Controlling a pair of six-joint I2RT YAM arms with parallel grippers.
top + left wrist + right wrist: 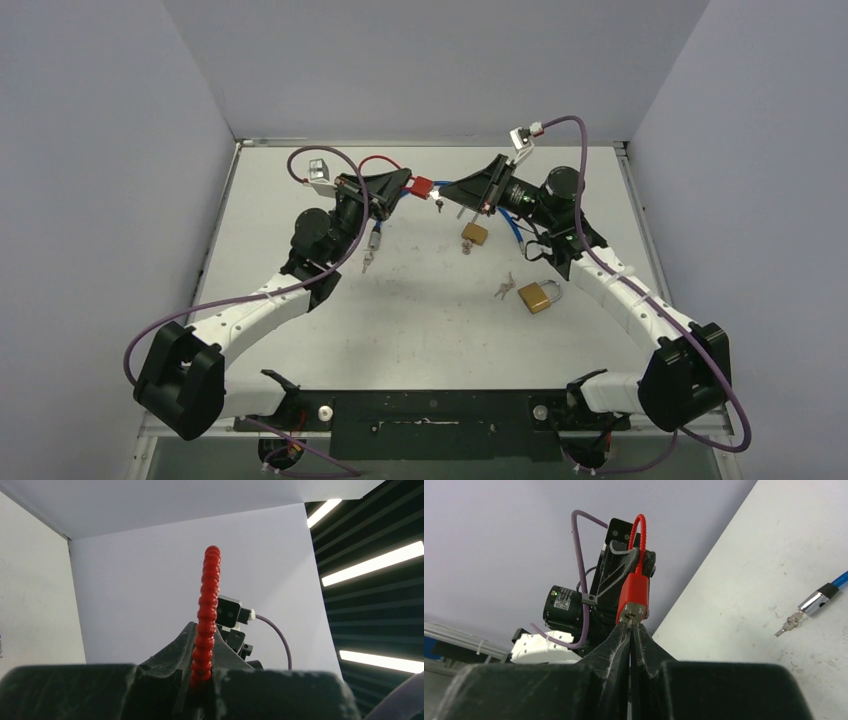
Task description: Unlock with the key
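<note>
A red cable lock hangs in the air between my two arms. Its red body (421, 187) also shows in the right wrist view (634, 596), keyhole end toward the camera. My left gripper (397, 188) is shut on the lock's red ribbed cable (206, 615), which runs up between its fingers (175, 650). My right gripper (455, 190) is shut on a thin key, its fingertips (624, 635) right at the keyhole (632, 614). The key's blade is in the keyhole. A spare key (438, 206) dangles below the lock.
On the table lie a small brass padlock (475, 234), a larger brass padlock (538, 296) with keys (503, 289) beside it, and a blue cable lock (512, 232) with a silver end (819, 597) and keys (789, 624).
</note>
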